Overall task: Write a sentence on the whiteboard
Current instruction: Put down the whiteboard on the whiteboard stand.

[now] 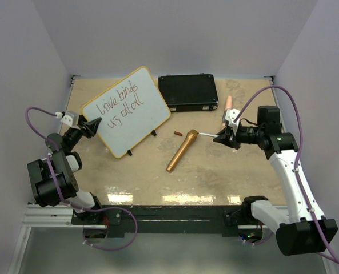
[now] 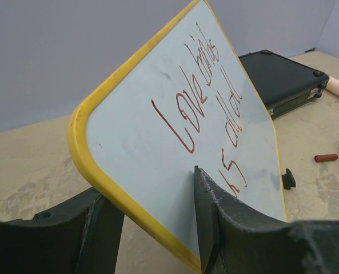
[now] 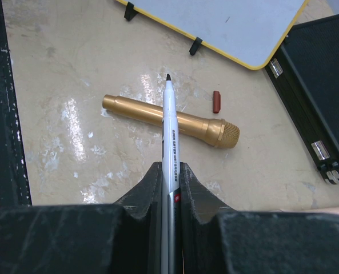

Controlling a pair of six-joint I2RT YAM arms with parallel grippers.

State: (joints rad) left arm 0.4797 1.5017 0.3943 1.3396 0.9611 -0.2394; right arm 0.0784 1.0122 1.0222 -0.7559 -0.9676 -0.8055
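The whiteboard stands tilted on its small black feet, and the sentence is on it in two slanted lines: "love binds us all all". By the look of it, the writing is done.

The left jaws straddle the board's yellow frame at its corner. They are spread, one finger behind and one in front of the face, with bench showing between the rear finger and the frame. That is no clamp, so the board seems to rest on its own feet. There is open room behind these jaws for a straight pull-back along the frame.

The right jaws are pressed together on the marker, pinching its white barrel. Its bare tip points straight ahead, long axis aimed at the board's lower edge. The tip hangs apart from that edge, above the gold microphone, which lies crosswise below. The red cap sits ahead and slightly right of the tip, the black case further right. Recapping would fall to the right arm, which is nearer.
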